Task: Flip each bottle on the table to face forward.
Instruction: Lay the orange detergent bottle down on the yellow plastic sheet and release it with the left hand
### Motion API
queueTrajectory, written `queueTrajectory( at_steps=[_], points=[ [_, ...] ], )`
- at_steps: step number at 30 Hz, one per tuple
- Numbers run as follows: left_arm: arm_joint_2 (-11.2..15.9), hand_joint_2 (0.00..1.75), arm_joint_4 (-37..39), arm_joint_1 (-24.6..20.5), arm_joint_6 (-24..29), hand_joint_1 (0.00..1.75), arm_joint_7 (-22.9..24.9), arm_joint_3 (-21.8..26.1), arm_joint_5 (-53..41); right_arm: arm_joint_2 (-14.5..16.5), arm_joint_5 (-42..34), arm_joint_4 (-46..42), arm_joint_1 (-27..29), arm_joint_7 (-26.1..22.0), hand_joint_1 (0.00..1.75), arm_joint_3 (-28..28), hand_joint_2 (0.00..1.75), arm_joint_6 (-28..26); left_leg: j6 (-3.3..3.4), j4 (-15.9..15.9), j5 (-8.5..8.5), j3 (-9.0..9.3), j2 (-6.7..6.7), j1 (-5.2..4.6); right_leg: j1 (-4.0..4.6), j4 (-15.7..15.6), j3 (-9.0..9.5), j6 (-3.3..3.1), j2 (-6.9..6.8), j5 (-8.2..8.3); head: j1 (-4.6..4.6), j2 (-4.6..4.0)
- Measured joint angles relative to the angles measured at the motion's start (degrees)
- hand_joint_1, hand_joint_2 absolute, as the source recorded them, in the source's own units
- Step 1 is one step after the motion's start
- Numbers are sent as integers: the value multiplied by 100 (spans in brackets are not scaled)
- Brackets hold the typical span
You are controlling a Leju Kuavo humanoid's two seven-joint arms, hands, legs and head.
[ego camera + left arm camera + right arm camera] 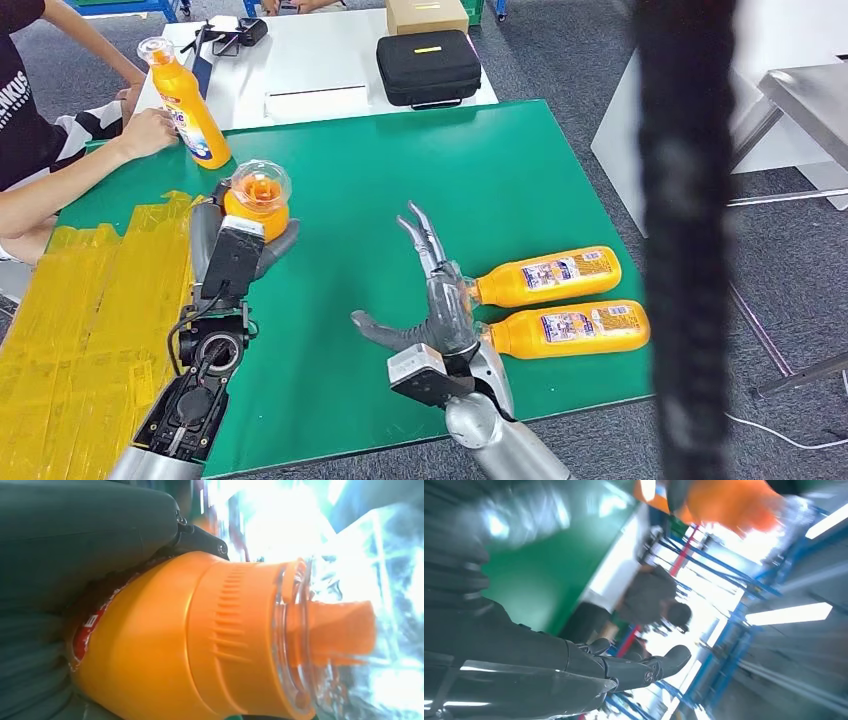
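Observation:
My left hand (240, 250) grips an orange bottle (257, 201) with a clear cap, held upright above the green table (500, 170); the left wrist view shows that bottle (165, 640) close up against my palm (75, 535). My right hand (432, 290) is open, fingers spread, beside the caps of two orange bottles lying on their sides at the right: one farther (545, 276), one nearer (568, 330). A fourth orange bottle (187, 103) stands upright at the far left, with a person's hand (147, 132) on it. In the right wrist view, my thumb (644, 667) is extended.
Yellow tape (80, 330) covers the table's left part. A white table (320, 60) behind carries a black case (428, 66) and a cardboard box (427, 14). A dark blurred strip (688, 240) hangs in front of the camera at right. A metal bench (810, 95) stands far right.

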Motion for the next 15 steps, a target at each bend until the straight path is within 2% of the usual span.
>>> queueTrajectory(
  at_steps=[4,6,8,9,10,12,13,14,15],
  points=[
    [63,175,214,-101,407,175,341,339,-1298,-229,29,-623,191,6,0,-77,175,-51,0,0,0,0,1,0,0,0,0,0,1,0,1,0],
    [44,175,227,-99,508,175,685,642,-2614,-332,32,-797,258,7,0,-109,175,-151,0,0,0,0,4,0,0,0,0,0,1,0,0,0],
    [138,175,249,-125,555,175,1439,933,-4443,-442,36,-905,318,7,0,-171,175,-277,0,0,0,1,6,0,0,0,-4,0,2,1,1,0],
    [275,175,322,-190,563,175,2094,944,-5255,-496,37,-941,339,5,0,-214,175,-325,-1,1,1,0,8,-1,0,0,-10,-2,5,2,2,0],
    [467,175,449,-304,566,175,2922,805,-5741,-542,34,-967,354,3,0,-256,175,-352,-2,1,2,-2,14,-1,0,0,-17,-6,10,6,2,0],
    [898,175,832,-620,560,175,4560,158,-5900,-609,37,-1007,376,-1,0,-334,175,-372,-2,2,4,-6,30,0,1,0,-23,-15,18,14,-6,0],
    [1067,175,1068,-778,538,175,5045,-253,-5789,-636,46,-1023,385,4,0,-376,175,-378,0,1,8,-6,28,0,1,0,-21,-19,16,15,-10,0],
    [1181,175,1308,-909,504,175,5237,-641,-5687,-658,63,-1034,395,14,0,-418,175,-383,1,1,11,-6,17,1,2,0,-17,-18,8,14,-14,0],
    [1246,175,1594,-1012,454,169,5137,-978,-5631,-676,93,-1042,403,31,0,-461,175,-386,3,0,15,-6,3,2,3,0,-12,-19,-1,13,-13,0]
  ],
)
